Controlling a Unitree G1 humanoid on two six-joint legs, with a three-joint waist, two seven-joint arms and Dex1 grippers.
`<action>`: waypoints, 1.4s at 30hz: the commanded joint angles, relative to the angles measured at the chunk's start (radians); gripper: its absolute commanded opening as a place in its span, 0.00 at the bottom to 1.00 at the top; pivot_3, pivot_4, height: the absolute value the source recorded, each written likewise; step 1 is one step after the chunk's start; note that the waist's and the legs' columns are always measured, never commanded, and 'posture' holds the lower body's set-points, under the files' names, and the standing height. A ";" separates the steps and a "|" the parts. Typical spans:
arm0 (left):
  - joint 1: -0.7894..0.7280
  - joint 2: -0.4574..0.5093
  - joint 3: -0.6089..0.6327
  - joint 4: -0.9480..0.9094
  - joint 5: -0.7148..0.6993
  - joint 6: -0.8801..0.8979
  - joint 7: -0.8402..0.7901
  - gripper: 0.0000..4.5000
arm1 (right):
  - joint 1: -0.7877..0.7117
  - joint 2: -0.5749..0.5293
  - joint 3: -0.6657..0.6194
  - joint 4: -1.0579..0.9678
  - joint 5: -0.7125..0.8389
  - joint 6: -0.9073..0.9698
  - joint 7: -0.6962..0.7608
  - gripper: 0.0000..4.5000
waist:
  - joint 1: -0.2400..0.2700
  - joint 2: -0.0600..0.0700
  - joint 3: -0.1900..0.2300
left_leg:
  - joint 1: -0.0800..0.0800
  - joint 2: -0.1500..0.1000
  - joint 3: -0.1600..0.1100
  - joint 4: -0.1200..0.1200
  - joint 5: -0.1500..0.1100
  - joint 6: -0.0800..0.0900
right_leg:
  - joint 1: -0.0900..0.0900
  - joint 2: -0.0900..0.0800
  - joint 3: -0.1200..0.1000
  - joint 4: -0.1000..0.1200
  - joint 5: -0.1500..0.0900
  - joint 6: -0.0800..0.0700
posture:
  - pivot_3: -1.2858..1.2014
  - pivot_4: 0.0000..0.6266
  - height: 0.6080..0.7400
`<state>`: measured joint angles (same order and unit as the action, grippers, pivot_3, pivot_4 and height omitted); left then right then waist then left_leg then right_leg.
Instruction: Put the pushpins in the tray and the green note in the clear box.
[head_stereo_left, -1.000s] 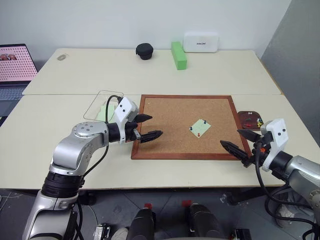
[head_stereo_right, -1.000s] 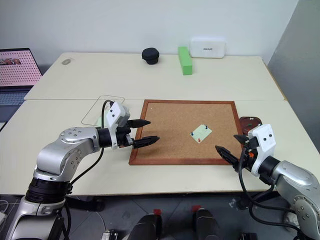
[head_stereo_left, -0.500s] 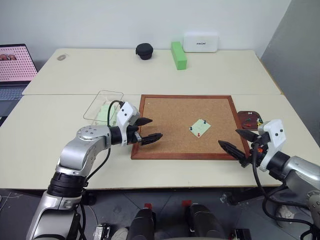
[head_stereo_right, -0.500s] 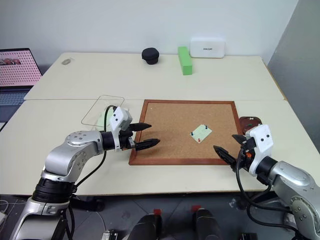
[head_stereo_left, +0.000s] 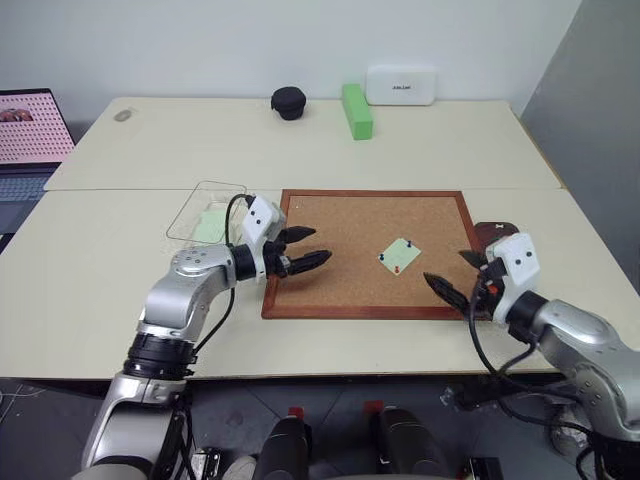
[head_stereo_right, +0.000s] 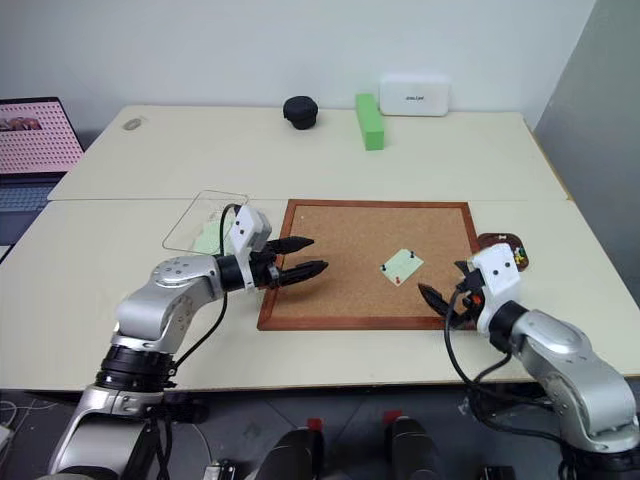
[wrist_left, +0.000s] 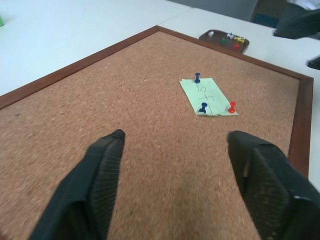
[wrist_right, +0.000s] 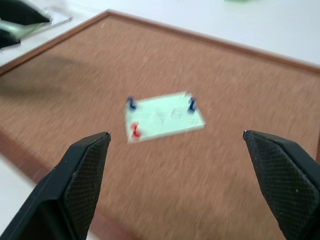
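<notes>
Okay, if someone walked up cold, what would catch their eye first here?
Probably the corkboard in the middle of the table, with the green note pinned on it by two blue pushpins and a red one. Both open grippers, left and right, hover at its opposite edges, pointing toward the note.

I cannot read the handwriting on the green note (wrist_left: 207, 97); it is too small. The tray (head_stereo_left: 492, 236) at the right is partly hidden behind the right gripper (head_stereo_left: 455, 275), and its pushpins (wrist_left: 229, 40) are too tiny to count reliably. The laptop (head_stereo_left: 30, 135) at far left is cut off by the frame edge.
</notes>
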<state>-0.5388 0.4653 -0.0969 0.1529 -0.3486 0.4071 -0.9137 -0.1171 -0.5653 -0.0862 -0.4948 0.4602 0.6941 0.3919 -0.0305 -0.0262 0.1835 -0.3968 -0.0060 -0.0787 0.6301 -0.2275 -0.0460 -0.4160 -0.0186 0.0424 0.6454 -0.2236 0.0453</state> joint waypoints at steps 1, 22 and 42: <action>-0.038 -0.055 -0.048 0.064 0.069 -0.104 0.012 0.55 | -0.072 0.051 0.040 0.101 -0.074 -0.092 -0.019 1.00 | 0.000 0.000 0.000 | 0.000 0.000 0.000 0.000 0.000 0.000 | 0.000 0.000 0.000 0.000 0.000 0.000 | 0.52 0.24 1.00; -0.079 -0.187 -0.109 0.218 0.179 -0.103 0.069 0.01 | -0.327 0.214 0.134 0.553 -0.271 -0.311 -0.018 1.00 | -0.003 0.000 0.000 | 0.000 0.000 0.000 0.000 0.000 0.000 | -0.001 0.000 0.001 0.002 0.001 0.000 | 0.52 0.24 1.00; -0.061 -0.226 -0.134 0.266 0.226 -0.130 0.080 0.00 | -0.411 0.239 0.151 0.753 -0.307 -0.328 0.105 0.76 | -0.002 0.002 -0.001 | 0.009 -0.001 0.000 0.000 0.000 0.000 | 0.008 0.000 0.001 0.002 0.001 0.000 | 0.52 0.24 1.00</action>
<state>-0.6037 0.2512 -0.2075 0.4275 -0.1374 0.2605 -0.8361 -0.5027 -0.3308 0.0671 0.2583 0.1560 0.3927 0.4841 -0.0329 -0.0242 0.1822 -0.3874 -0.0066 -0.0784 0.6302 -0.2274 -0.0459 -0.4081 -0.0188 0.0433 0.6472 -0.2230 0.0456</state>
